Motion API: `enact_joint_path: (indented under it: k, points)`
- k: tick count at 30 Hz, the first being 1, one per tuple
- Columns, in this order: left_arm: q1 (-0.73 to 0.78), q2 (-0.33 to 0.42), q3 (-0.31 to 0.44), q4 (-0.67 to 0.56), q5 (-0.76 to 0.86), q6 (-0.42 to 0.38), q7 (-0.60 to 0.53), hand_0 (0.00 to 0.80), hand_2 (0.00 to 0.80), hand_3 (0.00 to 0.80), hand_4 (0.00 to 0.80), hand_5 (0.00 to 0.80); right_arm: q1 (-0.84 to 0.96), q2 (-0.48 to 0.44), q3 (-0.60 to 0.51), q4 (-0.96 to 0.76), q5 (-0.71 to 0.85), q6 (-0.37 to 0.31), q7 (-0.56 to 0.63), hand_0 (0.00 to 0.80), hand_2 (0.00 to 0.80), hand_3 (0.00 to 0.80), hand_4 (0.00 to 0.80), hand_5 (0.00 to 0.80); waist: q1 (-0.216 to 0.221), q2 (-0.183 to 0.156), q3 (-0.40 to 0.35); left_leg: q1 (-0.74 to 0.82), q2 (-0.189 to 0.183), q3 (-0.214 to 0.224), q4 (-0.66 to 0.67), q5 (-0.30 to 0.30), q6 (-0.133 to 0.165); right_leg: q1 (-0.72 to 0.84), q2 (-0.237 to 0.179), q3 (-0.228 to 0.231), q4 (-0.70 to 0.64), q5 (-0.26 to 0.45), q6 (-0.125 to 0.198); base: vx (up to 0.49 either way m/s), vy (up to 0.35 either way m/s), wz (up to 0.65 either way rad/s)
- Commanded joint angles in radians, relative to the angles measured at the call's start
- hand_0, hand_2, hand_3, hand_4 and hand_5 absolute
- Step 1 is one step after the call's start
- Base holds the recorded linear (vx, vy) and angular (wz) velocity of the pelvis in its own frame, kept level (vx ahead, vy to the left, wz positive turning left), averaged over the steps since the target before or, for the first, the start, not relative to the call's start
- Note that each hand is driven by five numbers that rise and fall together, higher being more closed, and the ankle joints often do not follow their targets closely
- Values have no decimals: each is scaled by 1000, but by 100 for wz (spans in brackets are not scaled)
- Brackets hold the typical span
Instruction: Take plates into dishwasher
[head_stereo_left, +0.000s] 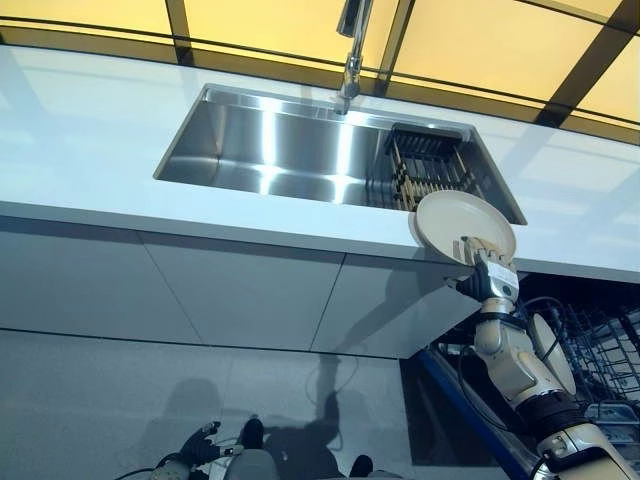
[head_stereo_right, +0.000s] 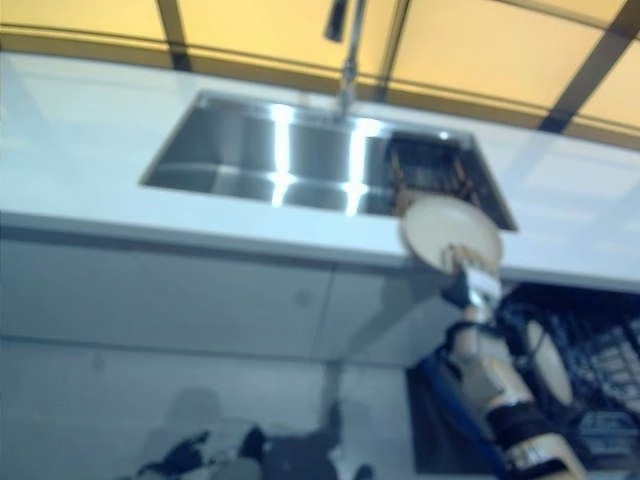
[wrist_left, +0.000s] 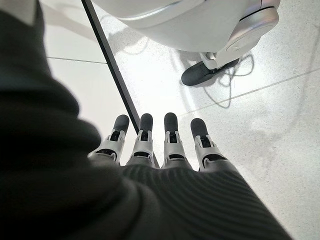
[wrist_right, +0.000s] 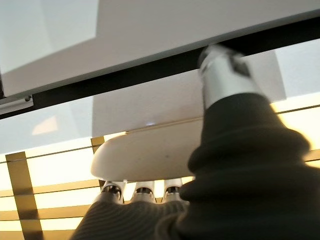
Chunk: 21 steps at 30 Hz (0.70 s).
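A cream plate (head_stereo_left: 458, 222) is held up at the counter's front edge, just in front of the sink's right end, by my right hand (head_stereo_left: 487, 272), whose fingers and thumb pinch its lower rim. The right wrist view shows the plate (wrist_right: 145, 152) between my fingers (wrist_right: 143, 191) on top and the thumb underneath. Down at the right stands the open dishwasher (head_stereo_left: 600, 350) with its dark wire rack and another pale plate (head_stereo_left: 553, 348) standing in it. My left hand (head_stereo_left: 195, 447) hangs low near the floor, its fingers (wrist_left: 170, 137) straight and holding nothing.
A steel sink (head_stereo_left: 280, 150) with a tap (head_stereo_left: 350, 50) is set in the white counter (head_stereo_left: 80, 130); a dark dish rack (head_stereo_left: 428, 165) sits in the sink's right end. Grey cabinet fronts (head_stereo_left: 240, 295) run below the counter.
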Motion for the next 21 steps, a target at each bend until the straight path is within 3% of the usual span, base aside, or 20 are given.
enact_joint_path:
  k: [1,4,5,6,7,21]
  points:
    - [-13,-11,-34,-12,36,-20,-13,0,0,0,0,0,-105,-39,10,2,-1,-4,-12,458,458,458,458,458,38,59,3,67,-54,24,5,-189,91,-112,-58,51,162,78,68,0,0,0]
    - [-10,-10,-33,-18,37,-20,-16,0,0,0,0,0,-105,-41,7,2,1,-5,-12,577,577,577,577,577,38,60,4,67,-54,23,5,-190,91,-113,-58,53,163,79,69,0,0,0]
    - [-9,-10,-33,-16,37,-22,-15,0,0,0,0,0,-106,-39,6,3,0,-7,-13,665,665,665,665,665,38,60,4,67,-54,23,5,-190,90,-113,-58,53,162,80,69,0,0,0]
    - [-9,-10,-33,-17,37,-22,-16,0,0,0,0,0,-106,-38,7,2,-1,-6,-13,681,681,681,681,681,38,60,4,67,-54,23,5,-190,90,-112,-58,53,162,79,69,0,0,0]
    - [-10,-9,-33,-20,36,-18,-17,0,0,0,0,0,-106,-38,8,0,0,-2,-12,800,800,800,800,800,38,61,3,68,-54,23,5,-190,90,-112,-58,52,161,79,69,0,0,0]
    - [-4,-14,-28,-23,30,-21,-15,0,0,0,0,0,-95,-51,-24,-33,-10,-11,-65,800,800,800,800,800,34,60,2,72,-52,27,5,-193,90,-109,-59,54,161,83,72,0,0,0]
